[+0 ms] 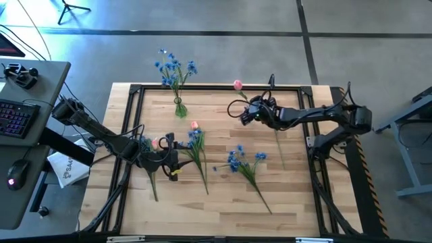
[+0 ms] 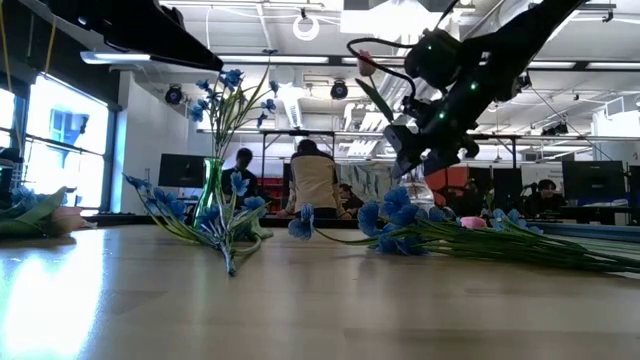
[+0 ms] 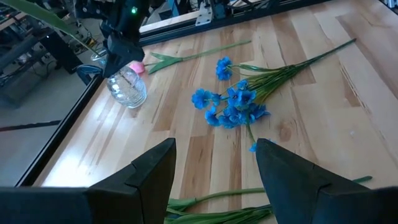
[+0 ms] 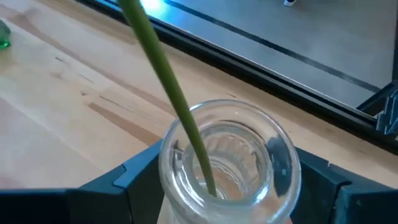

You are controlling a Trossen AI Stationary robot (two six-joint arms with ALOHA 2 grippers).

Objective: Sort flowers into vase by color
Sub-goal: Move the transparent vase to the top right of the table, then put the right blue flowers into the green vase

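Looking straight down in the high view, the desk [image 1: 223,202] carries a far-left vase [image 1: 180,108] holding blue flowers [image 1: 174,67]. The right gripper [image 1: 251,113] sits at the far middle of the desk, beside a pink flower [image 1: 237,85] whose bud shows at the far edge. The left gripper [image 1: 170,160] hovers over the near-left part, close to a second pink bud [image 1: 194,125] and a blue stem [image 1: 198,145]. Another blue cluster [image 1: 237,160] lies loose in the middle, and a pink flower's green stem [image 1: 279,145] lies to its right.

In the low view, the right gripper [image 2: 425,140] hangs above the desk with the pink flower [image 2: 366,62] standing up beside it. The vase [image 2: 212,190] with blue flowers stands far left, and blue blossoms [image 2: 395,225] lie across the wood. People sit at screens in the room beyond.

In the left wrist view, the left fingers [image 3: 155,171] stand apart with nothing between them. Past them lie the blue cluster [image 3: 233,106] and, farther off, a clear vase [image 3: 127,87] under the other arm, with a pink bud [image 3: 135,67] at it.

In the right wrist view, the right fingers [image 4: 134,174] stand spread on either side of the clear vase [image 4: 230,158], not closed on the green stem [image 4: 171,93], which runs down into the vase's mouth.
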